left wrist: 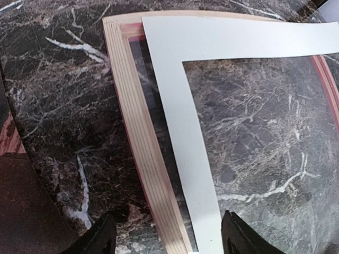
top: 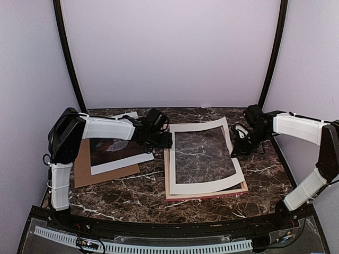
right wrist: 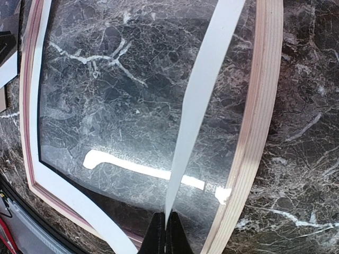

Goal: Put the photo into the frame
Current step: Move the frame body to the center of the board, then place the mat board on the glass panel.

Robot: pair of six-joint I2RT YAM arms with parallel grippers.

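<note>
White mat (left wrist: 183,132) covers the frame (left wrist: 140,153), pinched by right gripper (right wrist: 166,225); left gripper (left wrist: 169,235) spread.

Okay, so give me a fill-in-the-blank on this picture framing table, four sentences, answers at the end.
1. The photo lies on brown cardboard to the ___ of the frame.
2. The right tool is ___ on the white mat's edge.
3. The left tool, by the frame's left edge, is ___.
4. The frame rests on a dark ___ tabletop.
Missing words: left, shut, open, marble.
</note>
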